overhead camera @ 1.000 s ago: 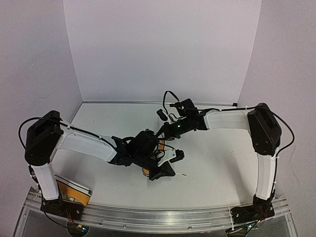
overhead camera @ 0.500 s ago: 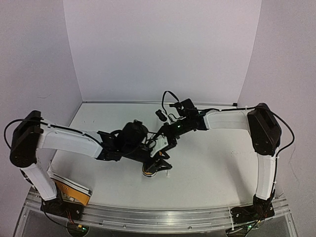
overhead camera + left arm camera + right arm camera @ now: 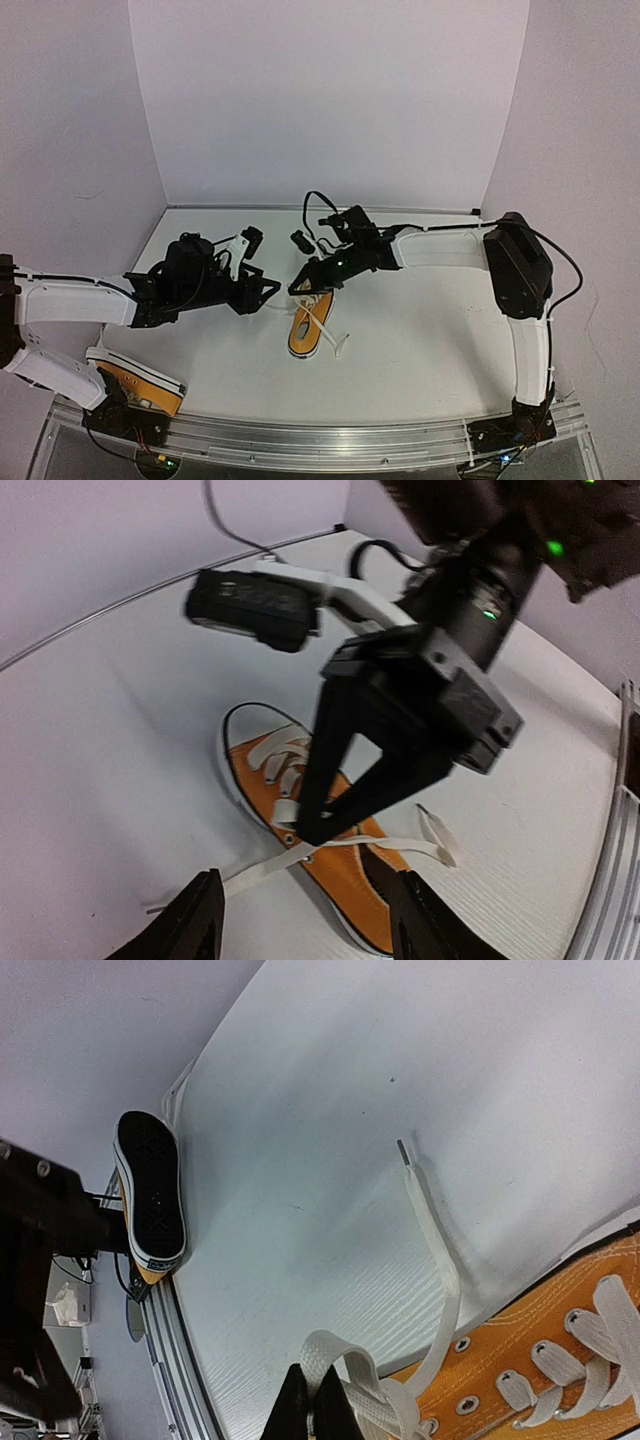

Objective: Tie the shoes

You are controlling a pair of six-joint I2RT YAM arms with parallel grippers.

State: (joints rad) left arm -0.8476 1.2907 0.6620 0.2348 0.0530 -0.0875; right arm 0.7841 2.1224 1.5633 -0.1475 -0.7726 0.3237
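— Where are the shoes?
— One orange-yellow canvas sneaker (image 3: pixel 308 328) sits upright in the middle of the white table (image 3: pixel 430 340); its mate (image 3: pixel 135 380) lies tipped at the near-left edge.
— And the arms?
— The right gripper (image 3: pixel 310 1400) pinches a white lace (image 3: pixel 345 1360); the left gripper (image 3: pixel 305 905) is spread wide.

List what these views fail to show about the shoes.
- Second shoe: laces unseen; right wrist shows only its sole, left arm overlaps it in top view.
- Centre shoe: near end partly hidden by left gripper's finger in left wrist view; right gripper hides part of the lace there.
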